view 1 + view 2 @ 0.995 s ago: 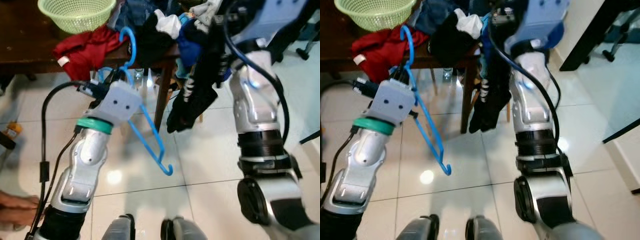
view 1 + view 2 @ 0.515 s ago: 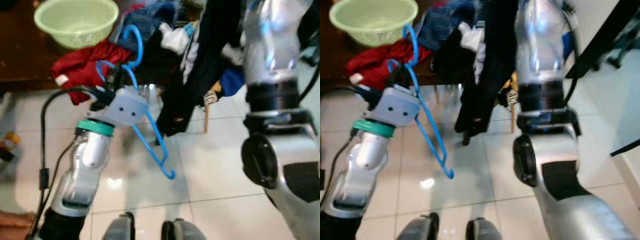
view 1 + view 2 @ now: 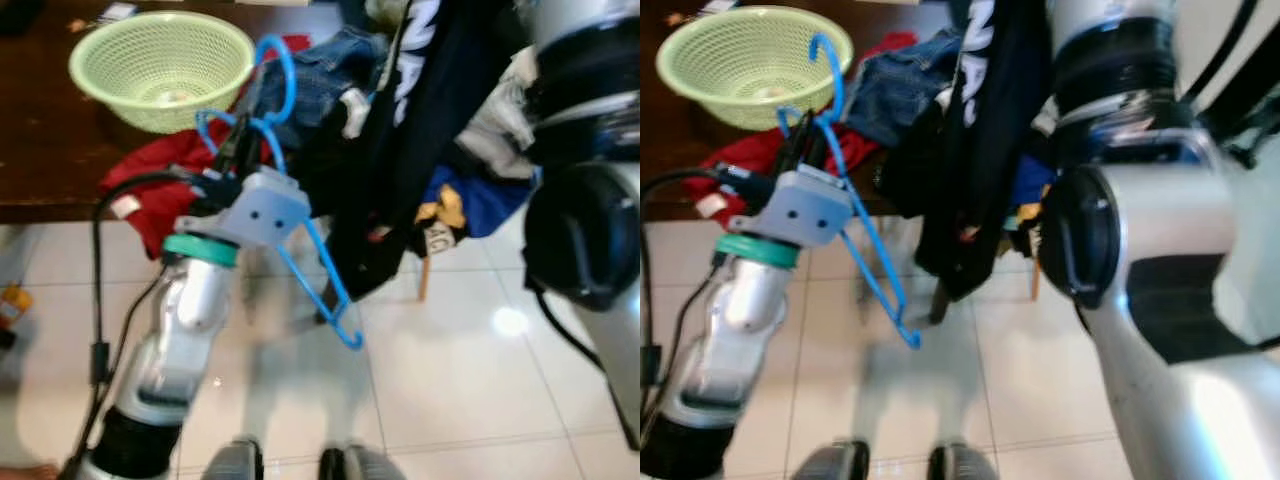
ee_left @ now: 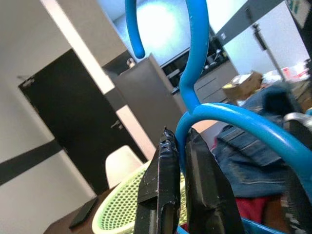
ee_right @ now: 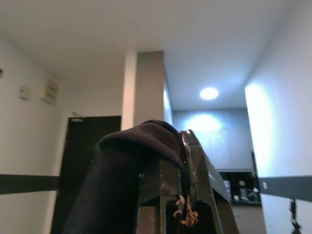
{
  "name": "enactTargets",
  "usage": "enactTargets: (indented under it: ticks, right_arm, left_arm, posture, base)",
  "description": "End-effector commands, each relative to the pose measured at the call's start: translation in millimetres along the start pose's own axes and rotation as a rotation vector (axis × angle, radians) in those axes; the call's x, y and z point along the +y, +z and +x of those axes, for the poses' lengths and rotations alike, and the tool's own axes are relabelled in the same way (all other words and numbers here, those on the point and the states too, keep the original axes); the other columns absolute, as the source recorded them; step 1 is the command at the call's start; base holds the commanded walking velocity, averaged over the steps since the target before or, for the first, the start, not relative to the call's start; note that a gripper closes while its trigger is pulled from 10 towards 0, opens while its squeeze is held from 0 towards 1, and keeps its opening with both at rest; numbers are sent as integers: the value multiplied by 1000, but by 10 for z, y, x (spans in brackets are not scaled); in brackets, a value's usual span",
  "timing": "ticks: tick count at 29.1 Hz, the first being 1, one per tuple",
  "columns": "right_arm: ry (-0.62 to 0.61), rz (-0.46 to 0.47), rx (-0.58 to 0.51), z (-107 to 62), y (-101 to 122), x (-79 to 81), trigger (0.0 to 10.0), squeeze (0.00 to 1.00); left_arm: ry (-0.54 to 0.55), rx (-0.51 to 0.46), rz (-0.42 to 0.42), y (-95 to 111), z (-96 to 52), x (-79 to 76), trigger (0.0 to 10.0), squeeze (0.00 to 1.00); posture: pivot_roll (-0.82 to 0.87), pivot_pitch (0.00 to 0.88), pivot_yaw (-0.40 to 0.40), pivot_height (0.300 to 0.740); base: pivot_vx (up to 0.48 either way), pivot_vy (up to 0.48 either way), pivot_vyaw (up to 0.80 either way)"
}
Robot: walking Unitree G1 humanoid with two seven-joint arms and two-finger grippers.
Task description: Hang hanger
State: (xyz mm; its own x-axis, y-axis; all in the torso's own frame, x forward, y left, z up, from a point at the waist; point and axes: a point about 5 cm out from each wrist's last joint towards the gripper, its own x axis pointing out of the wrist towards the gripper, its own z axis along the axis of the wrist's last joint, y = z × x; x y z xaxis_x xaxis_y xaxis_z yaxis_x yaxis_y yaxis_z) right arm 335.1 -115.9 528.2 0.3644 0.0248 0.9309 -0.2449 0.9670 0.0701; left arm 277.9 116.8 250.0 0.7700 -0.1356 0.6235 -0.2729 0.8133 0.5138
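Left claw [image 4: 178,146] is pinching the blue hanger [image 3: 300,235] below its hook, over the surface's [image 3: 40,150] edge. Right claw [image 5: 168,151] is gripping a black garment [image 3: 410,150]. At 10 o'clock, a green basket [image 3: 160,65] is holding something small and indistinct.

The right arm [image 3: 585,230] is raised higher than a second ago, and the black garment [image 3: 420,130] is lifted with it, so that it now hangs in front of the clothes pile, its lower end still beside the table leg. The blue hanger [image 3: 290,210] in the left gripper [image 4: 181,146] is brought slightly closer to the garment.
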Motion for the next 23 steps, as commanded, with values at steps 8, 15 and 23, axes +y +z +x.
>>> enactTargets:
  ticks: [8,15,23]
  right_arm:
    - [-20,-74,-121,236,374,-100,10000,0]
    - [-5,-186,54,93,24,-181,10000,0]
    - [224,-468,674,-1047,-1284,-108,10000,0]
  left_arm:
    - [-2,-23,-4,51,26,-46,10000,0]
    - [13,-27,-3,63,41,-23,10000,0]
    - [36,-307,210,389,146,126,10000,0]
  posture:
    - [40,50,-47,740]
    - [44,56,-45,740]
    - [65,74,-36,740]
  base:
    - [449,0,0]
    - [414,0,0]
    - [0,0,0]
